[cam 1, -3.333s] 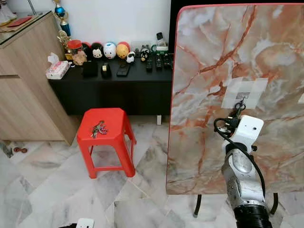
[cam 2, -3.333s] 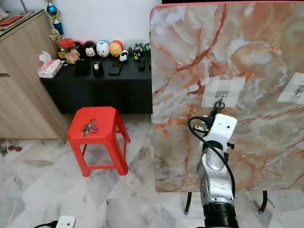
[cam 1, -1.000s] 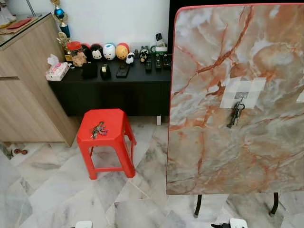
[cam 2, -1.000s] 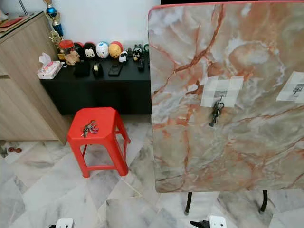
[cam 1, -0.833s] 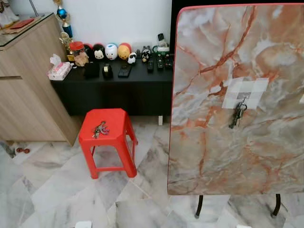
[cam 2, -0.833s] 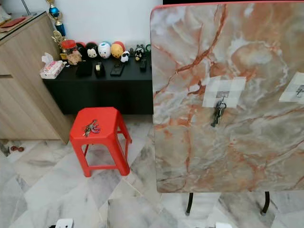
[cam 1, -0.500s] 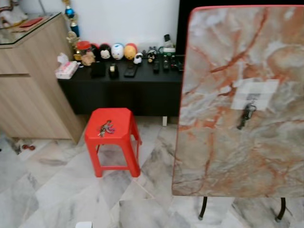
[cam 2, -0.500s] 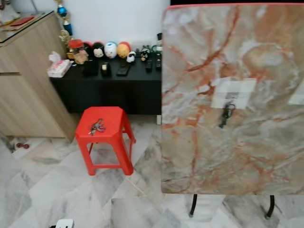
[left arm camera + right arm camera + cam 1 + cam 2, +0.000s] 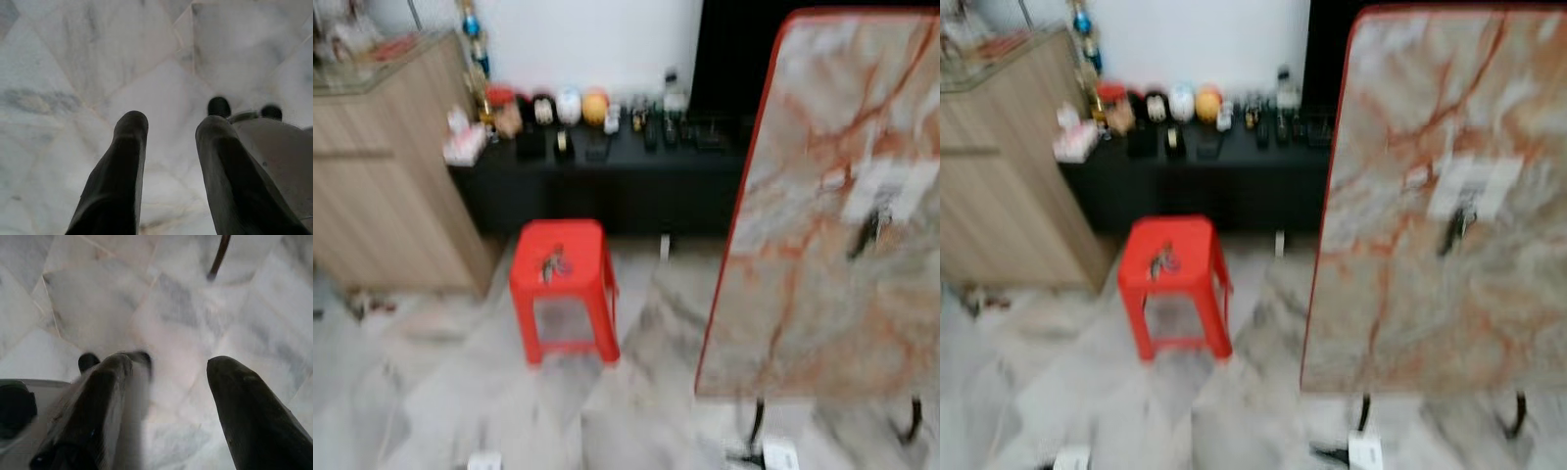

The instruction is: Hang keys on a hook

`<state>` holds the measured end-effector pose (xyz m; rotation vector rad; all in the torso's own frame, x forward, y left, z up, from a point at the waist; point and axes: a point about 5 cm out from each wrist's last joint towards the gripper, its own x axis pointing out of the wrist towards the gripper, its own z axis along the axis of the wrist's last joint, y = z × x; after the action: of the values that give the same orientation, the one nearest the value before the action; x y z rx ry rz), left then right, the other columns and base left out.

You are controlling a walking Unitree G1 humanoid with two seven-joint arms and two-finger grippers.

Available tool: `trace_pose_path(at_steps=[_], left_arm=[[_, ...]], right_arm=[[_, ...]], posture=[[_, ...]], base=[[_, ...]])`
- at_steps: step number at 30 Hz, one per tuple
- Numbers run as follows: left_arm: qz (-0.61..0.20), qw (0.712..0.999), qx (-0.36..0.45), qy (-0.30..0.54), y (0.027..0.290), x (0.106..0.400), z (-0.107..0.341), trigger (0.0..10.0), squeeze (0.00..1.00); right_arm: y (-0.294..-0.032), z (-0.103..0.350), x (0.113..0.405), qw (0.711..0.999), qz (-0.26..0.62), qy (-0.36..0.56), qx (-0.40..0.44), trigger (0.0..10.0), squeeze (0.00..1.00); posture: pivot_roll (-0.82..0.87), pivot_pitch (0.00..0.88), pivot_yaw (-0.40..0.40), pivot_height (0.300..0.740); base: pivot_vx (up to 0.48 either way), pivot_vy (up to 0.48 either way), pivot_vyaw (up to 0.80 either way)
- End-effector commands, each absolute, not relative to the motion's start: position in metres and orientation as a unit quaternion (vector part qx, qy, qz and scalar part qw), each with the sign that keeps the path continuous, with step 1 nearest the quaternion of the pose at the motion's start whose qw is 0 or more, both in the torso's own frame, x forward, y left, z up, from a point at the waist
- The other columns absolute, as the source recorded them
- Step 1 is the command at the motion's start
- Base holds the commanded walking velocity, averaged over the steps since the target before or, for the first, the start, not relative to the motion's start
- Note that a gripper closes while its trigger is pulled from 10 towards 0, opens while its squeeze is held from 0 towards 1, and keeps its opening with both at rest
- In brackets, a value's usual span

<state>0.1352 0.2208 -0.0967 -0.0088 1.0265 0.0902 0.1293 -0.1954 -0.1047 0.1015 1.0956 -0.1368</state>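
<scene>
One bunch of keys [image 9: 871, 230] hangs from a hook [image 9: 1470, 196] on the upright marble board [image 9: 822, 294] at right, so gravity holds it there. A second bunch [image 9: 551, 264] lies on the red stool [image 9: 563, 294], left and farther off, likely next. The left gripper [image 9: 168, 129] and right gripper [image 9: 171, 367] hang spread and empty above the marble floor [image 9: 73, 58].

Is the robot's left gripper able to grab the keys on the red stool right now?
Probably not yet. The left gripper hangs low over the floor, and the keys on the red stool look too far ahead.
</scene>
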Motion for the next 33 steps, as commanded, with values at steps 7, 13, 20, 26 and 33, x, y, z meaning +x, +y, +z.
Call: trace_pose_path(at_steps=[7, 13, 20, 26, 33], left_arm=[[0.047, 0.863, -0.002, 0.503, 0.225, 0.128, -0.099, 10.0, 0.0], [0.049, 0.864, -0.003, 0.501, 0.225, 0.129, -0.098, 10.0, 0.0], [0.052, 0.866, -0.004, 0.497, 0.226, 0.132, -0.097, 10.0, 0.0], [0.056, 0.867, 0.0, 0.496, 0.227, 0.134, -0.096, 10.0, 0.0], [0.054, 0.866, 0.004, 0.496, 0.227, 0.135, -0.096, 10.0, 0.0]], right_arm=[[-0.234, -0.107, 0.091, 0.834, -0.136, 0.527, 0.09, 10.0, 0.0], [-0.24, -0.104, 0.097, 0.836, -0.138, 0.524, 0.093, 10.0, 0.0], [-0.204, -0.109, 0.109, 0.834, -0.128, 0.525, 0.106, 10.0, 0.0], [-0.215, -0.108, 0.108, 0.836, -0.137, 0.522, 0.102, 10.0, 0.0], [-0.255, -0.099, 0.102, 0.842, -0.154, 0.511, 0.079, 10.0, 0.0]], posture=[[-0.15, 0.0, 0.045, 0.74], [-0.15, 0.0, 0.042, 0.74], [-0.14, 0.0, 0.035, 0.74], [-0.14, 0.0, 0.039, 0.74], [-0.14, 0.0, 0.04, 0.74]], base=[[0.0, 0.422, 0.0], [0.0, 0.401, 0.0], [0.0, 0.382, 0.0], [0.0, 0.246, 0.0], [0.0, 0.0, 0.0]])
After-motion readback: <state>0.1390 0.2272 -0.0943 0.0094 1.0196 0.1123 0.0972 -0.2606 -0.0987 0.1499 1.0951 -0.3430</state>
